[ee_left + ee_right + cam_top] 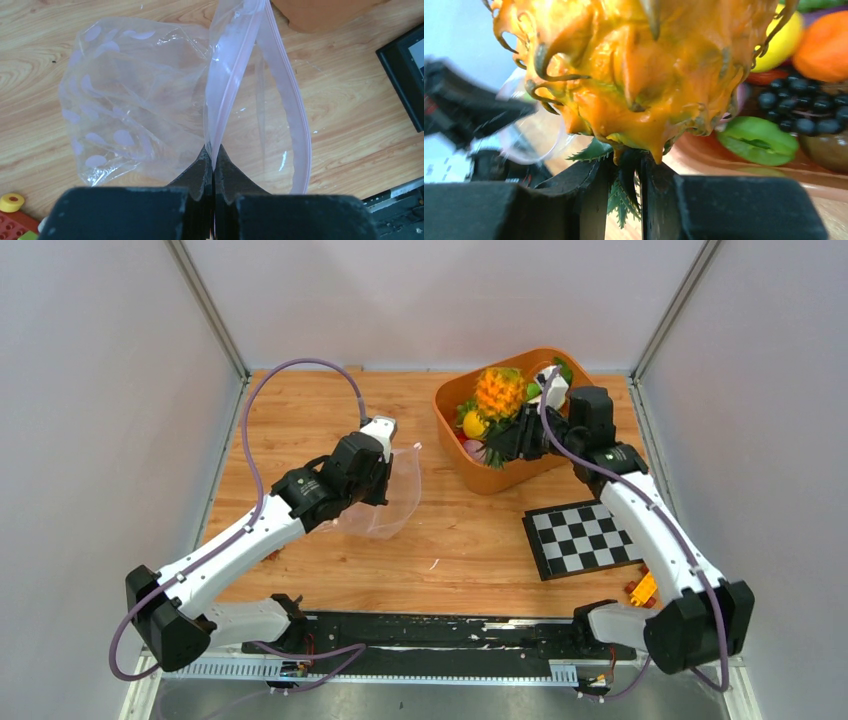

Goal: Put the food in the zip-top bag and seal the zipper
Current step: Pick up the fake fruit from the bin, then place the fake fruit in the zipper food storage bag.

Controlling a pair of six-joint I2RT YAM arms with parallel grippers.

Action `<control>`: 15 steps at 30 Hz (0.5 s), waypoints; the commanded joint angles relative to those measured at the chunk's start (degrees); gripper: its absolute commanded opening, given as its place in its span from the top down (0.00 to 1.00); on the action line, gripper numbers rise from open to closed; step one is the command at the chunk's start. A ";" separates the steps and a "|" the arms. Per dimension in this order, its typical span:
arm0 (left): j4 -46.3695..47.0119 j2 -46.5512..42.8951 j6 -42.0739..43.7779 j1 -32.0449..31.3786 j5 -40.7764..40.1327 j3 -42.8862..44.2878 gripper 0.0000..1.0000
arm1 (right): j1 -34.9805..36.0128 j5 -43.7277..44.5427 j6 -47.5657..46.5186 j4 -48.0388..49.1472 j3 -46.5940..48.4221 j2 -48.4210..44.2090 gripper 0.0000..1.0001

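Left gripper [212, 162] is pressed together on one side of the bag [125, 100] mouth, pinching the pinkish zipper strip [298, 125]; the dotted body of the bag spreads ahead and to the left of its fingers, and the mouth gapes in a wide loop to their right. Right gripper [624, 172] is clamped on the green leafy crown of the pineapple [639, 75], whose spiky orange body sits just ahead of the fingertips, over the orange tub [510, 477]. To the right of that gripper lie a lemon [781, 40], an orange [824, 47], dark grapes [804, 105] and a green piece [756, 140]. The wooden surface [470, 540] is boxed in by pale walls [440, 290] with metal corner posts, and a black rail [430, 625] runs along its near edge. A checkered board [583, 537] lies beside the right arm [650, 520], with small yellow-red blocks [641, 590] near its base. The left arm [240, 545] stretches forward and inward from the near left corner, wrist bent over the bag, a purple cable [300, 365] arching above it. The right arm rises from the near right corner and leans forward, its wrist turned left toward the tub.
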 commanded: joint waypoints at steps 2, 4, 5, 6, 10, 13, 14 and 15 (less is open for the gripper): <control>4.09 -1.42 -0.04 0.35 1.19 0.06 1.00 | 3.58 -17.29 -9.43 -4.39 -0.72 -4.61 0.91; 4.12 -1.55 -0.75 0.35 0.75 0.04 1.00 | 7.37 -16.85 -12.94 -8.48 0.01 -5.17 0.91; 4.22 -1.57 -1.07 0.34 0.77 0.10 1.00 | 9.89 -15.47 -14.46 -10.02 -0.08 -5.60 0.91; 4.35 -1.51 -1.39 0.35 0.95 0.01 1.00 | 12.22 -13.68 -15.42 -10.87 -0.37 -6.10 0.91; 3.21 -1.46 -1.83 0.35 0.19 0.27 0.99 | 20.15 -7.89 -18.33 -14.28 0.06 -5.42 0.90; 3.12 -2.53 -2.01 0.31 -0.71 -0.14 0.99 | 23.71 -4.90 -22.24 -19.06 2.84 -2.72 0.90; 3.18 -2.80 -2.01 0.34 -0.63 -0.15 0.99 | 24.50 -4.38 -23.20 -20.00 3.63 -1.77 0.90; 3.18 -3.18 -1.97 0.35 -0.47 -0.23 0.98 | 25.17 -2.90 -23.73 -20.46 3.92 -0.99 0.90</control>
